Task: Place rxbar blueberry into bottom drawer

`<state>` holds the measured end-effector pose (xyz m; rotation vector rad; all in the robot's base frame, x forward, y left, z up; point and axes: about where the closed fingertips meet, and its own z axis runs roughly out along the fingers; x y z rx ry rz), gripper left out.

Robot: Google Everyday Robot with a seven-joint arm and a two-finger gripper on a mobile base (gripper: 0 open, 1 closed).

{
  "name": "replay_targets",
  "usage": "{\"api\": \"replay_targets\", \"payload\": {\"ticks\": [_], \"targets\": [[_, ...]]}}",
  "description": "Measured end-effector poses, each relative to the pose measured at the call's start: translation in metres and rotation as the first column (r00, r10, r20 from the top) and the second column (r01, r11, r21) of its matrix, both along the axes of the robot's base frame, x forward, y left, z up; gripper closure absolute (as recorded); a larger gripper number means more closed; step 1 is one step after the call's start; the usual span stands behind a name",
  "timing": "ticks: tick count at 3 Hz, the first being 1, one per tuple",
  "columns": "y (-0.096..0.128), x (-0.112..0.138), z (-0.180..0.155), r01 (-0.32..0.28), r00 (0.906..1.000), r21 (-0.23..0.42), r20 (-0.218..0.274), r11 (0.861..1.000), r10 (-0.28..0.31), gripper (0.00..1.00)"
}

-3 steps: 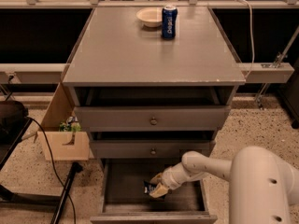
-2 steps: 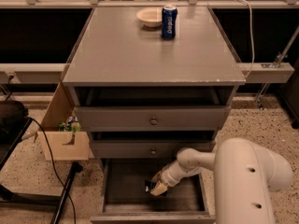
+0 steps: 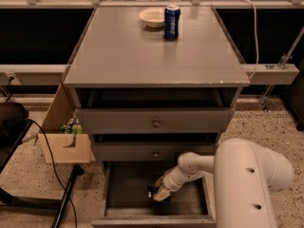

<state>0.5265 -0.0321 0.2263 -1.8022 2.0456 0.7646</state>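
Note:
The bottom drawer [image 3: 128,213] is pulled open below two upper drawers with round knobs. My white arm reaches down into it from the right. My gripper [image 3: 160,193] hangs low inside the drawer, near its middle. A small dark object with light marks, the rxbar blueberry [image 3: 153,192], shows at the gripper's left tip, close to the drawer floor. I cannot tell whether it rests on the floor or is held.
A blue soda can [image 3: 172,22] and a white bowl [image 3: 151,17] stand at the back of the cabinet top [image 3: 152,56]. A cardboard box [image 3: 64,137] with a green item sits on the floor at the left, beside a black cable and stand.
My arm's upper housing has shifted a little to the left. The gripper has stayed at about the same spot inside the drawer.

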Motion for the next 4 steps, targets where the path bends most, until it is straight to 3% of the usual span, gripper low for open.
{"api": "replay_targets", "payload": {"ticks": [4], "targets": [[-0.015, 0.008, -0.058, -0.078, 0.9921, -0.037, 0.096, 0.996, 0.081, 1.0]]}}
